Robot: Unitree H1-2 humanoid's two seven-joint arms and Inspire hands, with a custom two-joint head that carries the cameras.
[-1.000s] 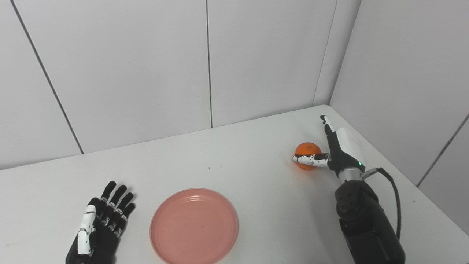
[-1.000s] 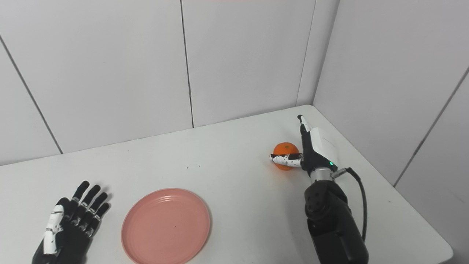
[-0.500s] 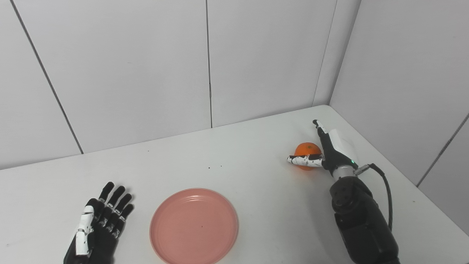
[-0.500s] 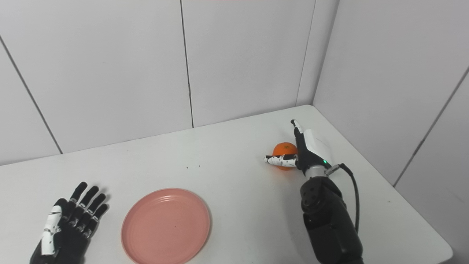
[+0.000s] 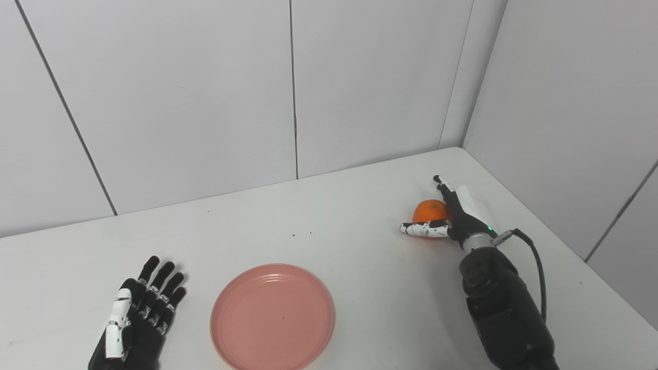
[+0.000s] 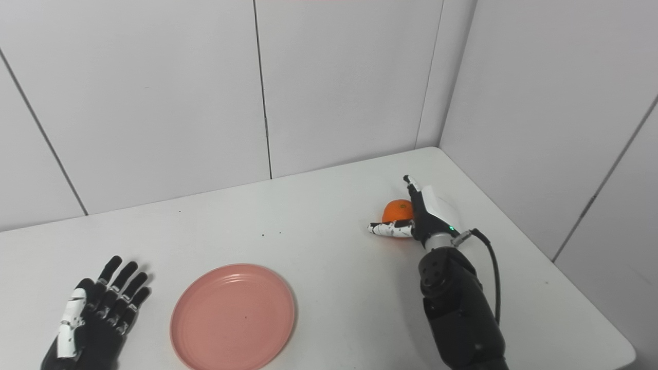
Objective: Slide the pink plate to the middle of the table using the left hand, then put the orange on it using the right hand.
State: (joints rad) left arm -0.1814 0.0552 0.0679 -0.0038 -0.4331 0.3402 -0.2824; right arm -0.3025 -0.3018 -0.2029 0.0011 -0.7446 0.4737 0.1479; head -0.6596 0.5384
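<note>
A white table (image 5: 360, 246) is seen set into a corner of plain white panelled walls (image 5: 205, 92), with dark seams between the panels; a few small dark specks are noted on the tabletop. A black cable (image 5: 532, 259) is looped off the right wrist.

The pink plate (image 5: 272, 316) is lying flat near the front edge, roughly mid-table, with nothing on it. The left hand (image 5: 141, 313) is laid flat on the table just left of the plate, not touching it, fingers spread apart and nothing held.

The orange (image 5: 429, 210) is sitting on the table at the far right, well apart from the plate. The right hand (image 5: 455, 216) is placed against it, thumb stretched out in front of the fruit and fingers extended along its right side and past it; the hand is wide, not closed round the orange.

Compared with a second ago, the right hand is seen lower and shifted slightly left, so more of the orange is now covered. The left hand has been drawn back slightly toward the front edge. The plate and orange are unchanged in position.
</note>
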